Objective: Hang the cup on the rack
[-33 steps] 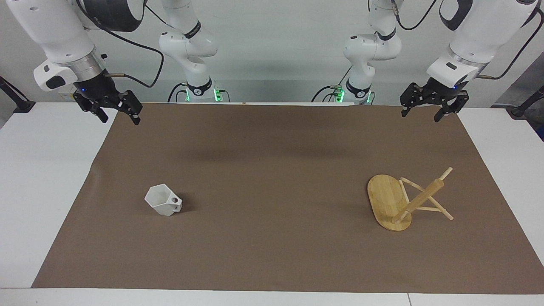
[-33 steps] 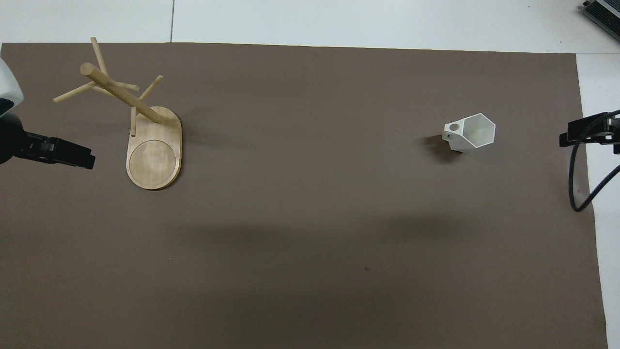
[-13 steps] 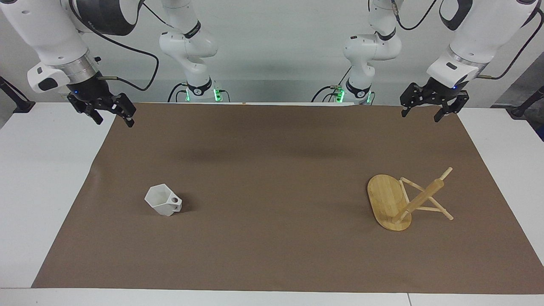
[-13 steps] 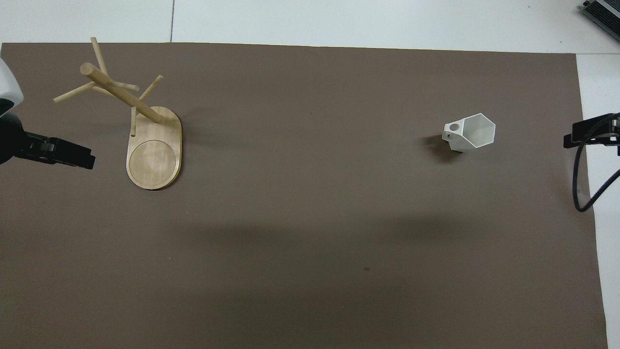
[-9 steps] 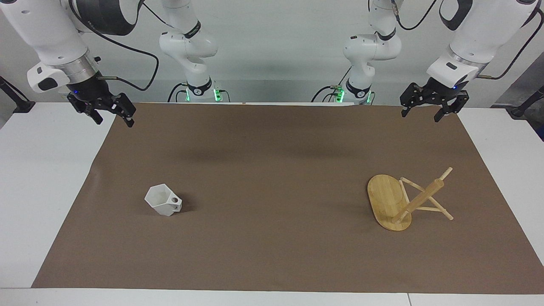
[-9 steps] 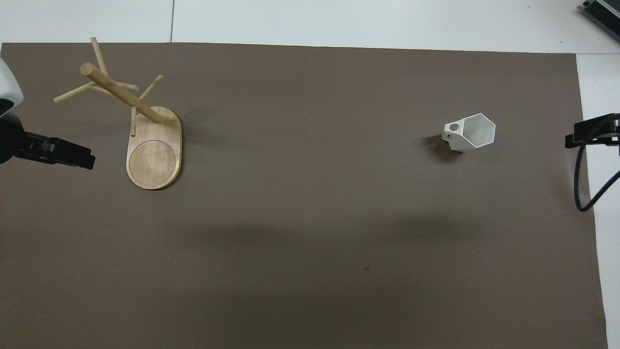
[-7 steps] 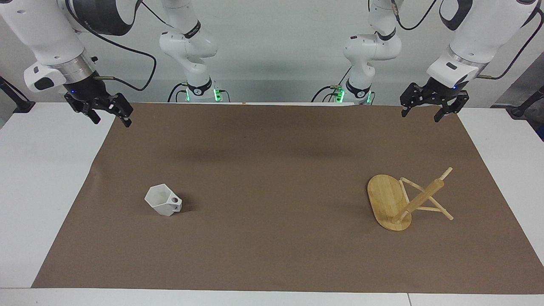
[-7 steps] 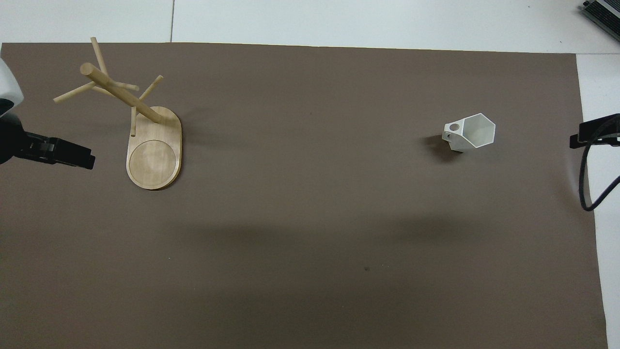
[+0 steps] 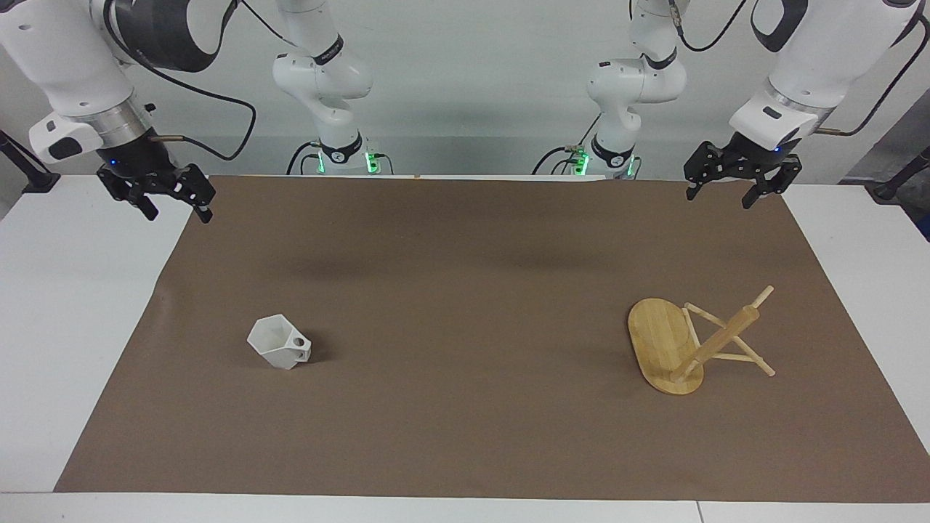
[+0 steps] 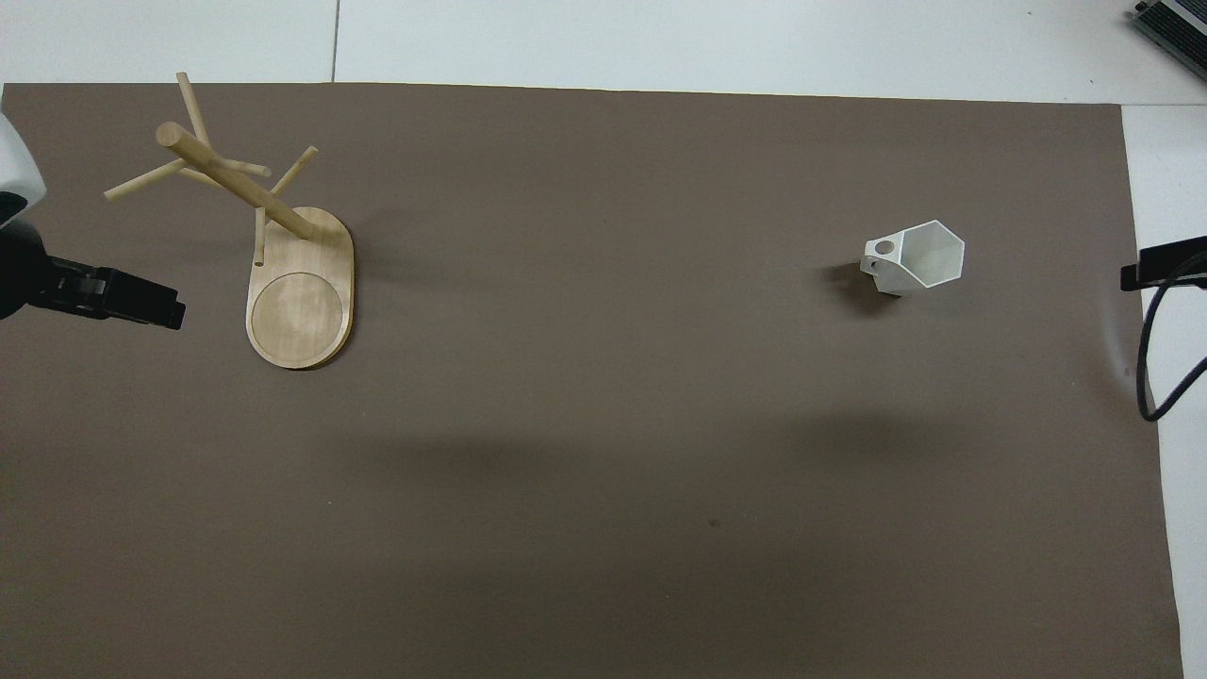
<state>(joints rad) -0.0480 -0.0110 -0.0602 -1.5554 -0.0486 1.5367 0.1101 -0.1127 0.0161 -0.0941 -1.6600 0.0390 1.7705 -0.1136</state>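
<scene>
We see the cup (image 9: pixel 279 343) standing on the brown mat (image 9: pixel 465 290), well apart from the rack (image 9: pixel 686 347), toward the right arm's end. Our right gripper (image 9: pixel 175 213) hangs wide and empty above the mat's edge; our left gripper (image 9: pixel 721 196) waits, spread and empty, above the mat's corner.

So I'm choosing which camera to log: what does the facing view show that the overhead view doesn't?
Only the facing view shows the right gripper and left gripper whole, raised, jaws open, at the mat's robot-side corners. Both views look into the cup's hexagonal mouth; of the grippers the overhead view shows the left plainly and only part of the right. Both show the cup standing free and the rack standing empty.
</scene>
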